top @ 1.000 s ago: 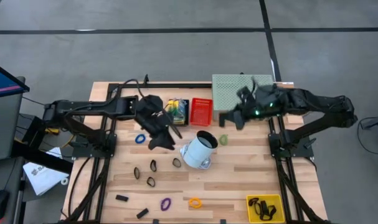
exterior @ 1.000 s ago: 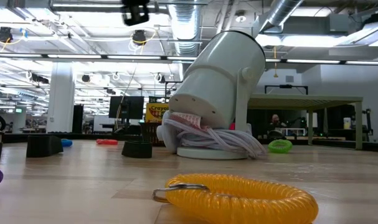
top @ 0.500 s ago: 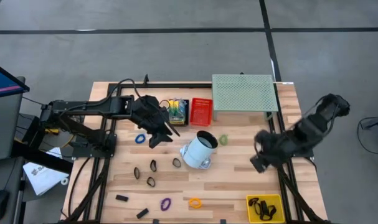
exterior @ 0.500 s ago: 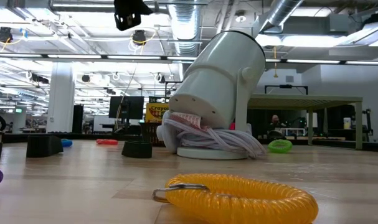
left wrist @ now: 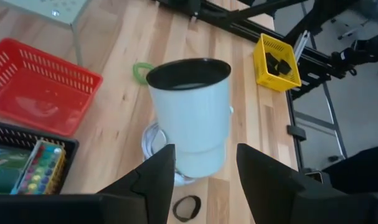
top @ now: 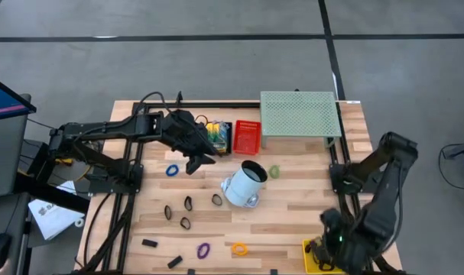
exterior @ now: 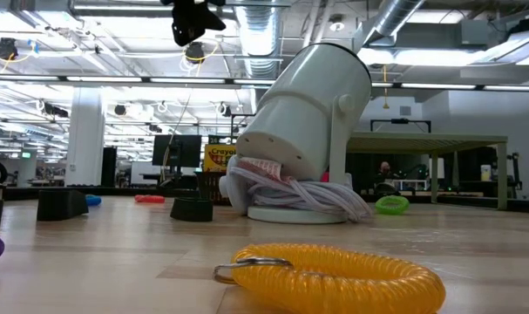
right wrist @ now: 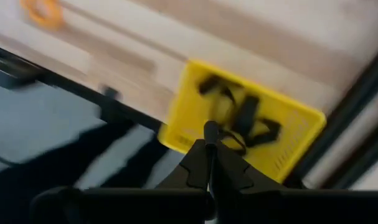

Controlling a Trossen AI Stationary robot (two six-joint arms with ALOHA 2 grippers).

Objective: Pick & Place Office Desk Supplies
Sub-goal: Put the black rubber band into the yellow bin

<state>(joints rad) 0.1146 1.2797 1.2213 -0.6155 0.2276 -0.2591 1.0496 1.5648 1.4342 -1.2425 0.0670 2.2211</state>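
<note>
While black clips fill the yellow bin under the closed, empty right end effector, rings and clips still litter the table's front; left end effector hovers part-open, empty.

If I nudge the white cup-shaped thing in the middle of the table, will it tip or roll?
The white cup-shaped thing is held tilted by a bracket on a flat base, so it probably won't tip easily. With that bracket and base, it would likely not roll freely once down. It looks empty inside, so probably light.
</note>
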